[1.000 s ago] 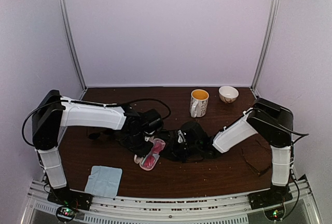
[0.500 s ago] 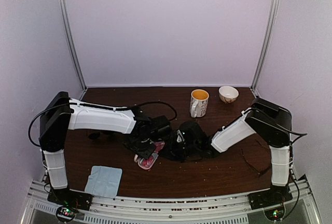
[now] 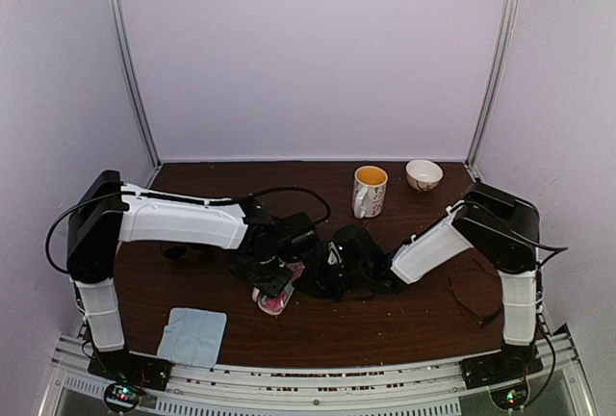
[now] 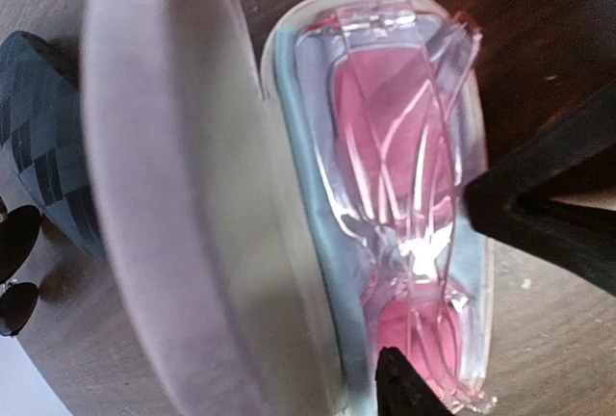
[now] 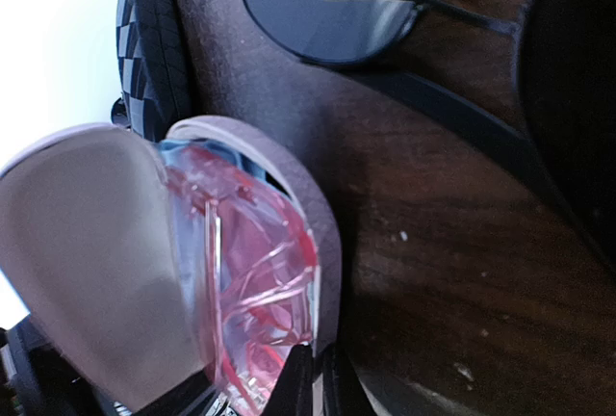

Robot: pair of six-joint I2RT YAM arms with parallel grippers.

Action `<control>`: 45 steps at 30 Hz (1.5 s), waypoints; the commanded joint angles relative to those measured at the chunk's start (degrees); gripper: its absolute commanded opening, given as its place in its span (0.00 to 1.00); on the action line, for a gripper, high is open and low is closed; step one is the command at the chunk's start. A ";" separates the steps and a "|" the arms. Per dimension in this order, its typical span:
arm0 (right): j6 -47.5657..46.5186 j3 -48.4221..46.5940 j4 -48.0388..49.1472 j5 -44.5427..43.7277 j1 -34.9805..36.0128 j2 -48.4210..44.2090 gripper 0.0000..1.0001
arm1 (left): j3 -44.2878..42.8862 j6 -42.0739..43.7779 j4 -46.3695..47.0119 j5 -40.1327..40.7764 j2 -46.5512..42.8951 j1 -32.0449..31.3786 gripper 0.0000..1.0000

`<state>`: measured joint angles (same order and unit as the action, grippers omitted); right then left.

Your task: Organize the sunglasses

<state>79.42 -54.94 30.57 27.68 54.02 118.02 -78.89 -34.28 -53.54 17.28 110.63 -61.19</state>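
The translucent pink sunglasses (image 4: 385, 137) lie folded on a light-blue cloth inside the open pink case (image 4: 164, 195), which sits at the table's middle (image 3: 274, 298). My left gripper (image 4: 472, 300) is open over the glasses' near end, one finger (image 4: 404, 387) at the lens and the other (image 4: 549, 214) outside the case. My right gripper (image 5: 322, 387) is shut on the pink case's rim (image 5: 322, 243). Black sunglasses with dark lenses (image 5: 327, 12) lie just beyond the case. A thin black-framed pair (image 3: 472, 302) rests at the right.
A black checkered case (image 4: 48, 117) lies beside the pink case's lid. A light-blue cloth (image 3: 192, 336) sits near the front left edge. A mug (image 3: 370, 190) and a small bowl (image 3: 423, 174) stand at the back.
My left arm has stayed over the pink case, and its jaws have opened, leaving the pink sunglasses in the case. The right gripper has stayed on the rim.
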 commanded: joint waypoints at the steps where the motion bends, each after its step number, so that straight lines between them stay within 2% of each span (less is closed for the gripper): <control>1: -0.30 -0.68 4.09 1.26 1.00 0.80 0.05 | -0.12 1.29 8.87 -5.18 -2.71 -0.60 0.45; 13: -0.55 -1.39 3.19 1.49 0.99 1.36 0.04 | 0.27 1.22 6.96 -2.96 -6.41 1.09 0.49; 23: -0.90 -1.93 2.57 1.67 0.99 1.51 0.04 | 1.83 3.20 10.70 -12.67 -11.50 3.62 0.54; 32: -1.11 -2.26 1.91 1.53 0.94 1.36 0.04 | 12.43 3.81 20.46 -28.86 -23.55 12.14 0.48; 37: -1.11 -2.45 1.78 1.56 0.96 1.51 0.04 | 15.06 4.93 18.85 -28.20 -25.78 14.04 0.42; 45: -1.19 -2.58 1.65 1.67 0.99 1.56 0.04 | 21.70 3.63 22.59 -29.32 -29.52 17.70 0.35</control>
<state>79.18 -56.01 31.07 28.64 54.68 118.93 -59.33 -30.76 -34.79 -10.20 83.22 -45.21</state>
